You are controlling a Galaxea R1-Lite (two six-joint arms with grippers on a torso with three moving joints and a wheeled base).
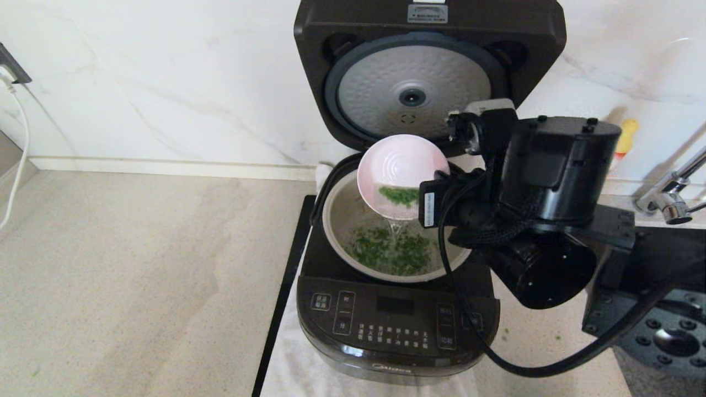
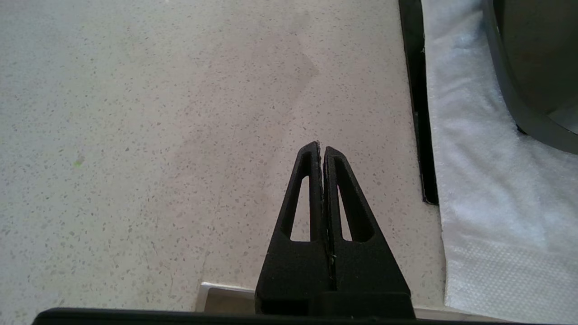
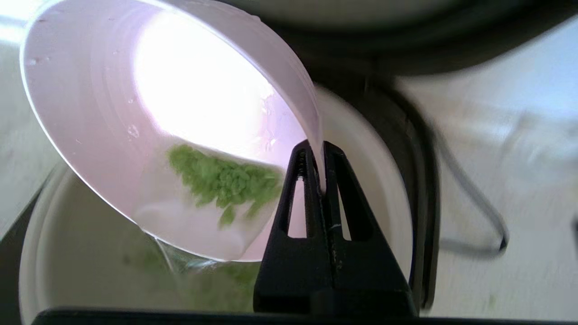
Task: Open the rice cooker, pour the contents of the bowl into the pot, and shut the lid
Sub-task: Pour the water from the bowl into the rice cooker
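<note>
Tipping one bowl [image 1: 398, 165] over one pot [image 1: 337, 218], right end effector [image 3: 319, 155] clamped.

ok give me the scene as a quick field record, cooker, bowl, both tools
lid: open, upright at the back
pot: in the rice cooker, green bits and liquid inside
bowl: pink, tilted over the pot, pouring, some green bits still in it
right tool: shut on the bowl's rim
left tool: shut, empty, over the counter

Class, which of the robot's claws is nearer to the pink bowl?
Right. The right claw pinches the bowl by its rim, tipping it over the pot. The left claw hangs shut over the bare counter, well away.
</note>
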